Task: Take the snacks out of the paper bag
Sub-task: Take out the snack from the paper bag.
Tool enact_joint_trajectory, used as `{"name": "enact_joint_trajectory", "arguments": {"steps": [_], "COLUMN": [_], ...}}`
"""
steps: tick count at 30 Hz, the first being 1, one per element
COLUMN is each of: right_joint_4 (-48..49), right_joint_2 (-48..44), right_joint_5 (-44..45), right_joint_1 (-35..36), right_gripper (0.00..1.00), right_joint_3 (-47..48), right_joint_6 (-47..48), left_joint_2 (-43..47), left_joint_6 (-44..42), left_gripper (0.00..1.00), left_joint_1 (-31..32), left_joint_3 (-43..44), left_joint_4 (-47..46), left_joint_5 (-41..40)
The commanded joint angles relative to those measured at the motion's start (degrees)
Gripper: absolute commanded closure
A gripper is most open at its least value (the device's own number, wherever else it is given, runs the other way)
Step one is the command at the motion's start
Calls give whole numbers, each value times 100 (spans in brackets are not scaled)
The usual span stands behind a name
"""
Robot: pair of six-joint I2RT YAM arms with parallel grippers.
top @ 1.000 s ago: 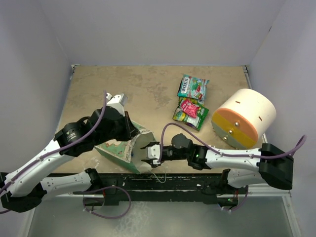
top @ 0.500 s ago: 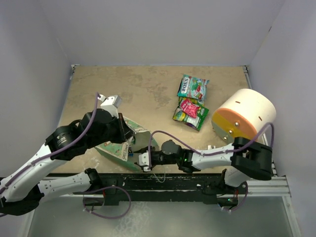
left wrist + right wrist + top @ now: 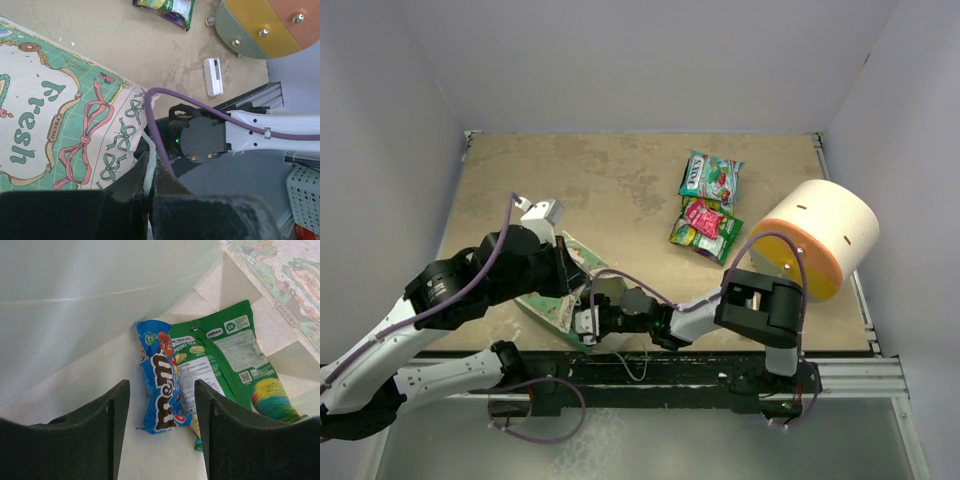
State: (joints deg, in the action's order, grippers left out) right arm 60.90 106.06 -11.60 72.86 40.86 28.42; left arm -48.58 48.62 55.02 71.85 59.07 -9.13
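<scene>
Mint-green patterned paper bag (image 3: pixel 545 302): is lying on its side. Your left gripper (image 3: pixel 149 170) is pinching its rim, jaws clamped on the paper.

Right gripper (image 3: pixel 160 440): is sitting inside the bag, fingers standing apart, gripping nothing.

Blue candy packet (image 3: pixel 159 395) and green glossy packet (image 3: pixel 220 360): are lying inside the bag.

Green-and-white packet (image 3: pixel 710 180) and pink packet (image 3: pixel 705 222): are lying outside the bag, well apart from it.

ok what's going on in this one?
The left arm holds the paper bag by the edge of its mouth, jaws shut on it. The right arm is at the bag's mouth with its jaws open and empty, facing a blue packet and a green packet lying inside. Other packets already lie out on the table.
</scene>
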Motion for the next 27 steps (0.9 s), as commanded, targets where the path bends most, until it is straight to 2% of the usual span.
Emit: {"name": "enact_joint_trajectory", "arguments": {"steps": [1, 11, 18, 25, 27], "right_joint_4": [992, 1403, 1173, 978, 915], "right_joint_2": [460, 1389, 1850, 2111, 2108], "right_joint_5": [180, 683, 1340, 1536, 1486], "right_joint_1": [29, 18, -46, -159, -194], "right_gripper": [42, 39, 40, 50, 60], "right_joint_3": [386, 888, 1328, 1635, 1636], "right_joint_6": [-253, -421, -499, -553, -549], "left_joint_2": [-143, -273, -109, 57, 114], "left_joint_6": [-129, -256, -154, -19, 56], "left_gripper": [100, 100, 100, 100, 100], "left_joint_1": [-12, -16, -9, -12, -10], "left_joint_3": [-40, -157, -316, -457, -459], "left_joint_4": [-481, -853, -769, -611, -489], "left_joint_5": [329, 853, 912, 846, 748]}}
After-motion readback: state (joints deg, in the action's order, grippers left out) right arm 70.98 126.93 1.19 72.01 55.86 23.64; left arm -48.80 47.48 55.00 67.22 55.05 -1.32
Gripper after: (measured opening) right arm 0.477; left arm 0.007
